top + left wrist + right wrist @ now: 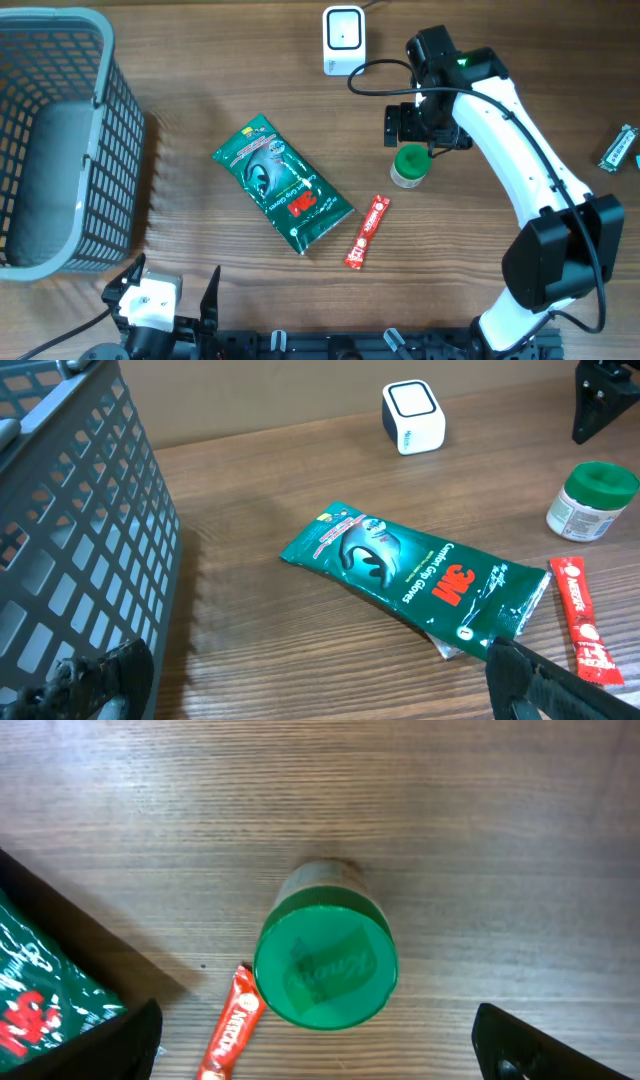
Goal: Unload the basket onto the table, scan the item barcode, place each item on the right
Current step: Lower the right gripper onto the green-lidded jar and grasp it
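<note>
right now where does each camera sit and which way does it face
overhead: above the table, facing down on basket, pouch, jar; right arm, left gripper show.
left wrist: low by the robot's base, facing across toward the scanner; own fingers show.
right wrist: over the jar, facing down; own fingers at lower corners.
shared: all see jar, sachet.

The counter (200,60) is matt, grained wood. The basket (120,150) is grey plastic lattice. The green pouch (282,184) is glossy film (creased, catching light), and the red sachet (367,232) is equally shiny. The green lid (325,967) is smooth plastic; the scanner (343,38) is white plastic.
</note>
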Motion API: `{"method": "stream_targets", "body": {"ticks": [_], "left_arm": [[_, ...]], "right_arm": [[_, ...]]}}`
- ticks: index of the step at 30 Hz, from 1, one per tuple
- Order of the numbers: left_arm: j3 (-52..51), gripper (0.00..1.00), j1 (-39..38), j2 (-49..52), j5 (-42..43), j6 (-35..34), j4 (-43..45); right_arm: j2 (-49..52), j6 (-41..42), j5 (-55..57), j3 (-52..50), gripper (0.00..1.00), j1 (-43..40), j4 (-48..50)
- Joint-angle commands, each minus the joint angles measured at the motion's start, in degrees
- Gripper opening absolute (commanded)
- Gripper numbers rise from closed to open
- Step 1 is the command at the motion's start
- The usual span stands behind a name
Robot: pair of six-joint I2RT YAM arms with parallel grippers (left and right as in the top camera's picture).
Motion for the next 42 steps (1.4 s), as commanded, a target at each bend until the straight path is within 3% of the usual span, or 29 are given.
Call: {"method": "stream_targets", "body": {"ticks": [1,5,9,23,25,31,35,42], "left_arm": [[0.0,1.00,-0.3,-0.1,0.7,-0.2,0.1],[0.0,1.00,-0.3,-0.1,0.7,-0.2,0.1],[0.0,1.00,-0.3,-0.1,0.7,-0.2,0.1],[0.0,1.00,-0.3,-0.1,0.7,-0.2,0.1],[0.0,1.00,-0.3,-0.1,0.7,-0.2,0.1],[0.0,1.00,-0.3,-0.1,0.7,-0.2,0.1],[0.0,1.00,-0.3,-0.1,0.7,-0.2,0.1],[0.0,1.00,-0.3,-0.1,0.7,-0.2,0.1]], "right_arm": [[0.4,-8.2,1.4,-0.8,1.00,0.3,-0.1],[0.5,2.3,1.3,-5.5,1.00,0.3,2.9],[1.6,5.0,0.9,-10.6,1.00,0.3,6.2],[13.2,2.9,-3.2,-12.0,1.00,0.2,14.7],[13.2,2.8,-3.2,-12.0,0.85,0.2,14.4],[13.2,2.9,-3.2,-12.0,0.60,0.2,14.4],[13.2,2.9,-5.9,-10.4,0.57,0.1,12.0],[13.2,-1.8,-13.8,2.6,0.53,-0.1,-4.9]]}}
